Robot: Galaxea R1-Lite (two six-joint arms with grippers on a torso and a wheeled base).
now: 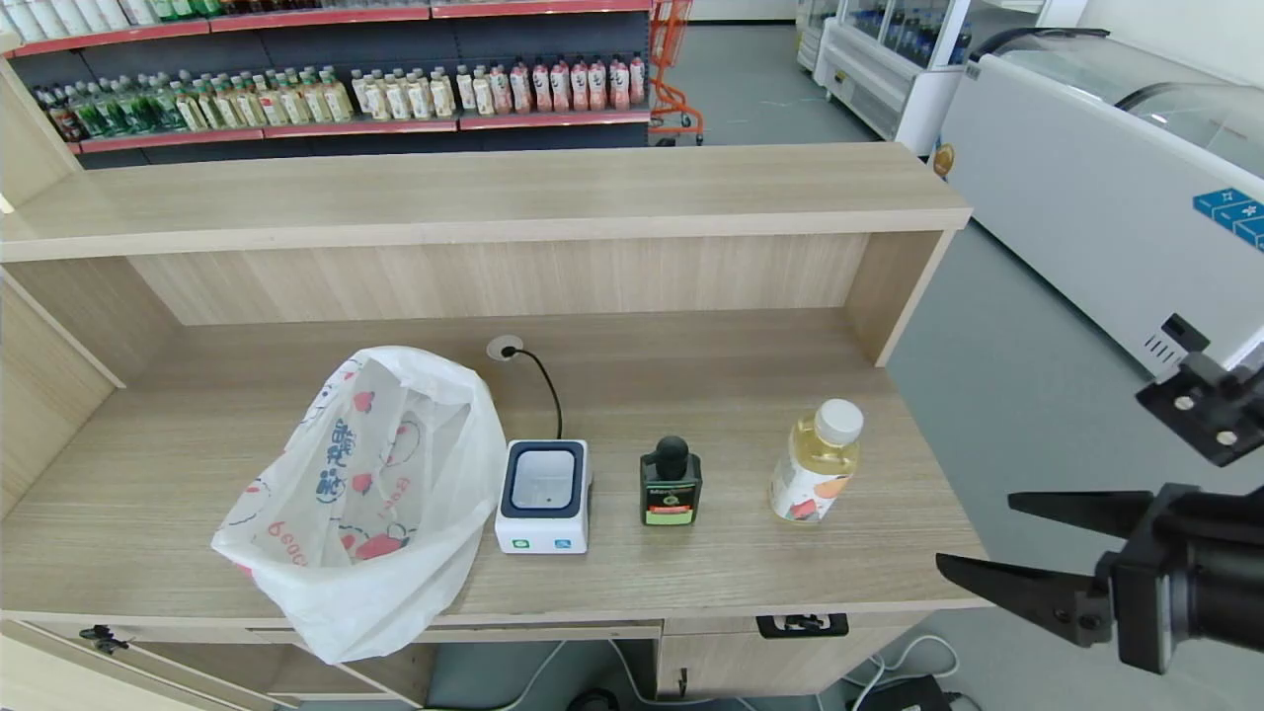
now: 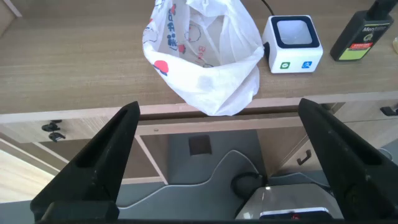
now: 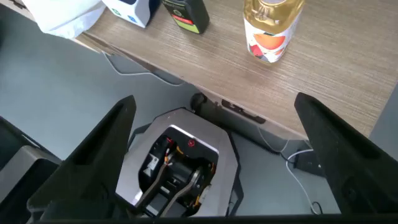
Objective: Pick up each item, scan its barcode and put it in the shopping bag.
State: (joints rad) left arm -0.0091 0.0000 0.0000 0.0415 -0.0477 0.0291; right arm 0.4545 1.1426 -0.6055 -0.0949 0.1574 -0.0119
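Note:
On the wooden counter (image 1: 731,563) a white printed shopping bag (image 1: 365,494) stands open at the left. To its right come the white barcode scanner (image 1: 543,494), a dark bottle with a black cap (image 1: 671,484) and a yellow drink bottle with a white cap (image 1: 818,464), both upright. My right gripper (image 1: 973,533) is open and empty, off the counter's right front corner, higher than the drink bottle (image 3: 270,28). The left gripper (image 2: 219,106) is open and empty too, held above the counter's front edge in front of the bag (image 2: 205,56) and scanner (image 2: 292,43).
A raised wooden shelf (image 1: 474,197) closes the counter's back and side panels close its ends. The scanner's black cable (image 1: 548,390) runs back to a grommet. A white freezer (image 1: 1106,197) stands at the right; store shelves of bottles (image 1: 346,94) are behind.

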